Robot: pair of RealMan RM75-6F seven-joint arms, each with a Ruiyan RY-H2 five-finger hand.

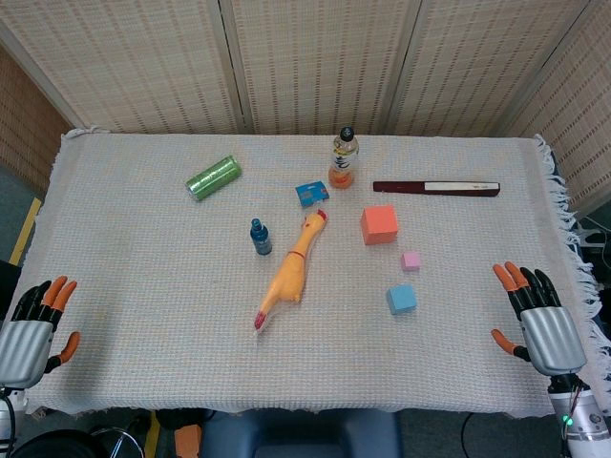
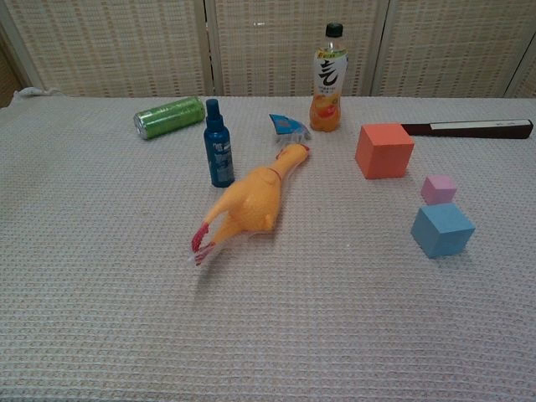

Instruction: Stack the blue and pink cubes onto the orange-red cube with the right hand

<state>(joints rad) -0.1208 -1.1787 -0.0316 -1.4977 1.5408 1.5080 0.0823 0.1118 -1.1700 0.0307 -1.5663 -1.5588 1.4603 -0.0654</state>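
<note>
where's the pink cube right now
In the head view the pink cube sits on the right side of the table, apart from its neighbours: just in front of the orange-red cube and just behind the blue cube.

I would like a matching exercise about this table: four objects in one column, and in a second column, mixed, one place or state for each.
Things:
1. blue cube
2. rubber chicken
3. drink bottle
4. green roll

Places or states:
A. stands upright at the far side
B. lies on its side, far left
C. nearest to the right robot hand
D. lies stretched out in the middle

Pairs: 1-C, 2-D, 3-A, 4-B
</note>
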